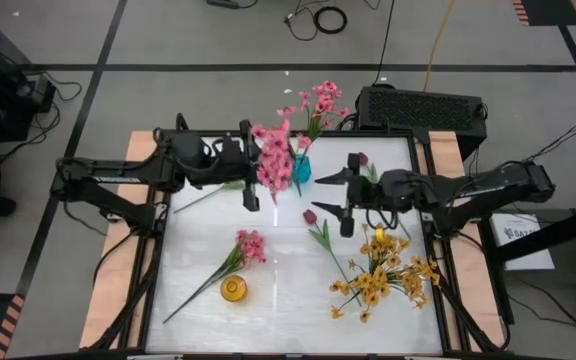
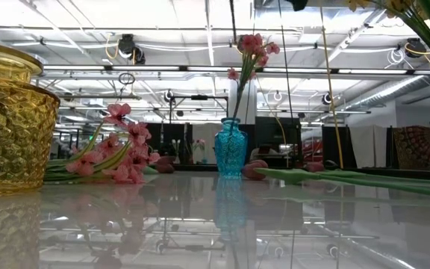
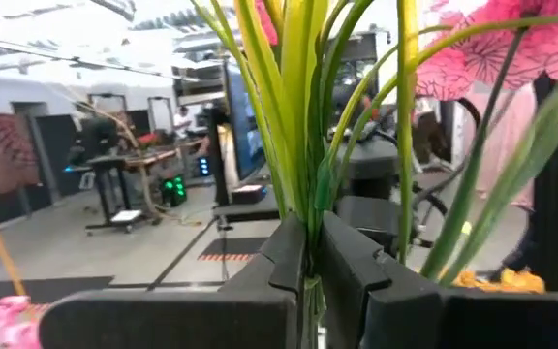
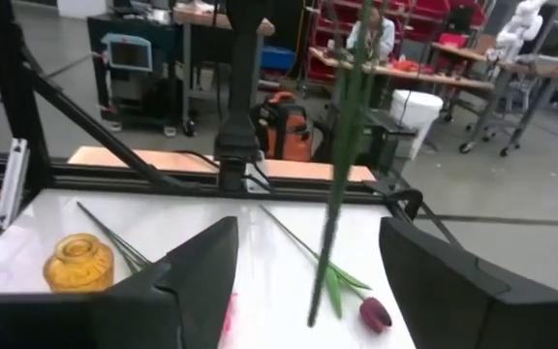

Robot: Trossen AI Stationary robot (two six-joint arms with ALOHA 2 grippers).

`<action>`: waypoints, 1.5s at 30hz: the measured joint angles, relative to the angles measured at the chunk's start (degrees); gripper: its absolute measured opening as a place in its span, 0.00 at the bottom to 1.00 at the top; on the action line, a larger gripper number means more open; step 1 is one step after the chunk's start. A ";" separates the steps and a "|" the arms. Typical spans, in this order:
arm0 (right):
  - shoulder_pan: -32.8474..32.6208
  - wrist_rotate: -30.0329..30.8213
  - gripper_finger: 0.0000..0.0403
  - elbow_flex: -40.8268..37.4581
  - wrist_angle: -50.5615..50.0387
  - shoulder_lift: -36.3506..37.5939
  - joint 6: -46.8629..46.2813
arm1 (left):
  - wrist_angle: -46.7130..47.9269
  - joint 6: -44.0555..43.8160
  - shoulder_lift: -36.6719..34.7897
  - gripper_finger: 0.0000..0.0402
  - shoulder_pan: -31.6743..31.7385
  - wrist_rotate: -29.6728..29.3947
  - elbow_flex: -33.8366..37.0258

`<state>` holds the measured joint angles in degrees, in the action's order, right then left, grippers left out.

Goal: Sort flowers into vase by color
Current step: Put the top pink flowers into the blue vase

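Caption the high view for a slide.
Left claw holds a pink spray near the blue vase; right claw open.

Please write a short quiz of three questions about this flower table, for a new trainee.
1. True or false: the left tool is shut on a pink flower stem.
2. What stands in the blue vase? A) yellow sprays B) pink sprays C) nothing
3. Fill in: the yellow vase lies near a ____ flower on the table.

Key: 1 true; 2 B, pink sprays; 3 pink.
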<state>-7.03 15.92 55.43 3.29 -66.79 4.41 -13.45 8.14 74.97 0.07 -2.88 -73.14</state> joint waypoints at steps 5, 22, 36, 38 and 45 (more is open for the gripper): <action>1.03 -1.31 0.65 1.92 0.19 -2.84 -0.99 | -1.83 1.65 1.74 0.06 -1.48 0.32 0.02; 2.15 -1.31 0.49 2.25 5.94 -7.36 -0.22 | -3.71 1.75 2.67 0.06 -2.85 0.26 0.02; 2.14 -1.29 0.04 2.22 4.78 -6.72 -1.62 | 1.45 0.85 2.63 0.19 -2.53 -1.24 0.03; 2.12 -1.27 0.02 2.22 3.62 -6.70 -1.79 | 3.90 -0.75 2.52 0.28 -2.28 -3.24 0.07; 2.12 -1.11 0.01 2.20 -0.15 -4.82 -2.36 | 17.94 -1.90 0.07 0.56 -2.28 -9.70 0.07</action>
<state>-4.91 14.82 57.63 3.14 -71.61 2.04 4.49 6.24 75.04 -2.22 -12.58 -73.08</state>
